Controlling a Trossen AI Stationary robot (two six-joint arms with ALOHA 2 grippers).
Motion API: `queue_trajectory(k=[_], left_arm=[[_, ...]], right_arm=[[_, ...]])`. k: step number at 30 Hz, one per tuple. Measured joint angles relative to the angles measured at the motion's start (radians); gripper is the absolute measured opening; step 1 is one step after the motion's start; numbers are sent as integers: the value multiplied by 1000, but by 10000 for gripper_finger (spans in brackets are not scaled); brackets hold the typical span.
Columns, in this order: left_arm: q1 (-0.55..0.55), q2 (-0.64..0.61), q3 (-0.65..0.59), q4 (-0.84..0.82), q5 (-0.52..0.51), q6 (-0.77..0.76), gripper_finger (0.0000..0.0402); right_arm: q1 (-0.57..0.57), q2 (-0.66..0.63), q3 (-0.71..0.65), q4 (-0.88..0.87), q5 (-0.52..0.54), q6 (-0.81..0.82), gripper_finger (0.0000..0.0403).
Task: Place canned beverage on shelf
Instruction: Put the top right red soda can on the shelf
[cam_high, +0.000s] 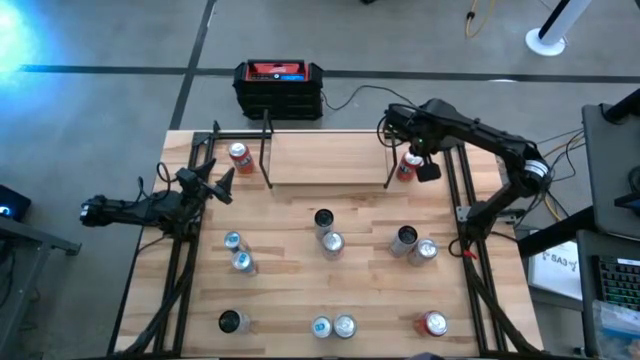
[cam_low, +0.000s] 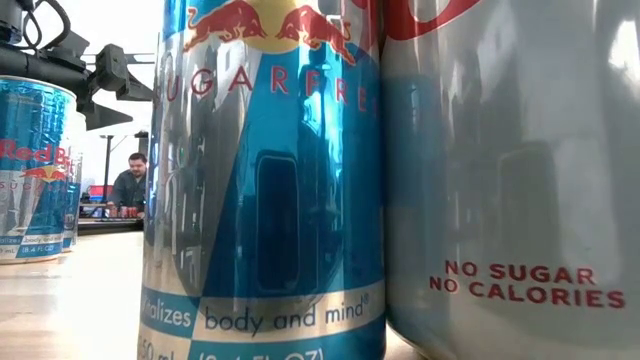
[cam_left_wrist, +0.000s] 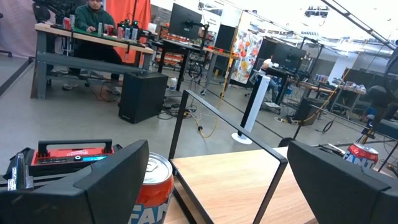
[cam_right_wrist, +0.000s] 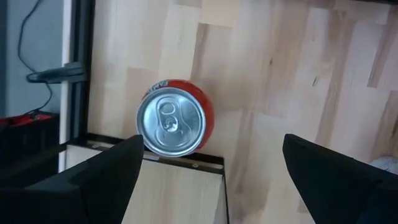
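Cans stand all over the wooden table (cam_high: 300, 300), and the shelf (cam_high: 325, 158) sits along its far edge. One red can (cam_right_wrist: 176, 118) stands just off the shelf's right end, near the table's far right corner. The right gripper (cam_high: 421, 160) hangs right above this can with its fingers spread wide and nothing in them. The can shows between the fingers but nearer one of them, so I think the gripper should slide over until the can is in the middle, then go straight down and squeeze gently. The left gripper (cam_high: 213, 182) waits open near the far left corner, just beside another red can (cam_high: 239, 156).
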Motion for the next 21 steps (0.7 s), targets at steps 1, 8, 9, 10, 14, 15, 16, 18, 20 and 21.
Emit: queue_trajectory(k=[1,8,9,10,14,15,16,18,20,21], left_arm=[[0,0,0,0,0,0,368],[0,0,0,0,0,0,368],[0,0,0,0,0,0,368],[0,0,0,0,0,0,368],[0,0,0,0,0,0,368],[0,0,0,0,0,0,368],[0,0,0,0,0,0,368],[0,0,0,0,0,0,368],[0,0,0,0,0,0,368],[0,0,0,0,0,0,368]], right_arm=[[0,5,0,0,-1,0,370],[-8,42,0,3,25,10,370],[-12,50,0,6,33,16,370],[-16,58,0,8,39,23,370],[-38,89,0,31,42,18,370],[-44,95,0,38,42,14,370],[-49,102,-1,40,42,8,370],[-66,112,-1,50,32,-8,370],[-87,119,-1,62,11,-24,370],[-99,121,-1,67,-5,-34,370]])
